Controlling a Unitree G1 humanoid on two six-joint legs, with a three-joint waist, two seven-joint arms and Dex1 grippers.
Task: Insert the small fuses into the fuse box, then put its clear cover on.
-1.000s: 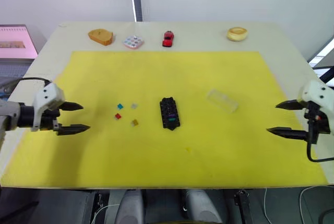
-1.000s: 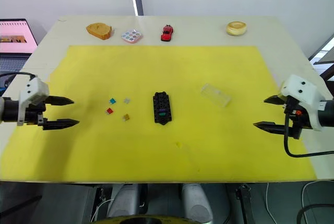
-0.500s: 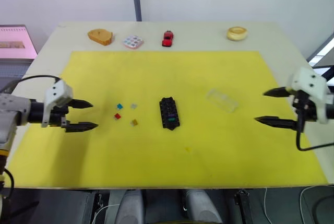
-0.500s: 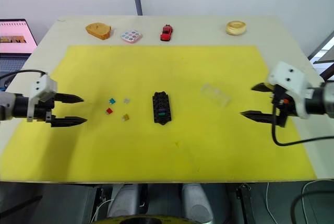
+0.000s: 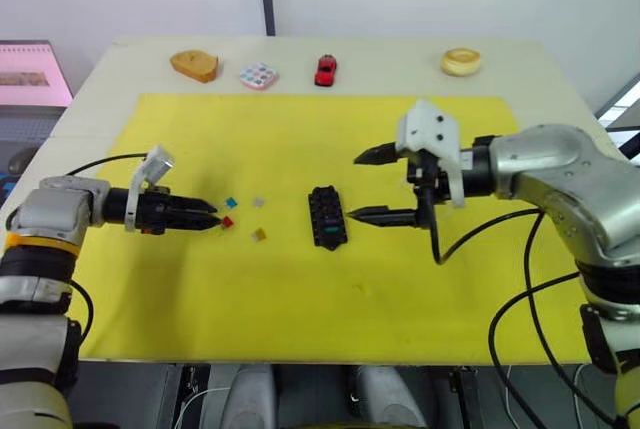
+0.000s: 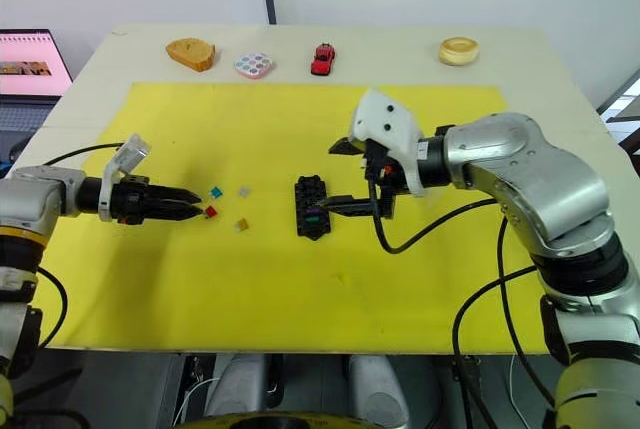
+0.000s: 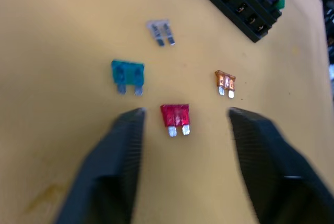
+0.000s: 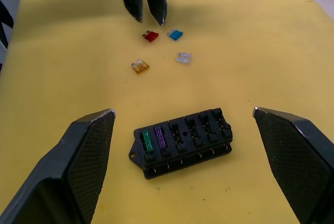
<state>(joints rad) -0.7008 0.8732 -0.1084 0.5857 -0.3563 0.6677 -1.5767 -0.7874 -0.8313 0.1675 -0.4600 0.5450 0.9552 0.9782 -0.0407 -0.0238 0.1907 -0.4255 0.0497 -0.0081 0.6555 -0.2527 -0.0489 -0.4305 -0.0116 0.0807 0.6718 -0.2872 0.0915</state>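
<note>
the fuse-loading step is in hand, by my reading: the fuse box, a black ribbed plastic block with one row of slots, sits mid-mat on the yellow mat and already carries a green fuse and a purple fuse at one end, the other slots empty. four chips lie loose at the box's 9 o'clock in the head views: a red fuse, a teal fuse, a grey fuse and an amber fuse, each a small translucent plastic body with two flat metal blades, all apart from one another. the left gripper is low over the mat with its fingers narrowly parted and the red fuse just beyond and between the tips, not yet pinched. the right gripper hovers spread wide on either side of the box, at the box's 3 o'clock, holding nothing. the next move likely calls for closing squarely on the red chip's smooth sides, since so tiny and slick a piece could tip or squirt free. i cannot pick out the clear cover. a red toy car rests at the table's far edge, 12 o'clock.
</note>
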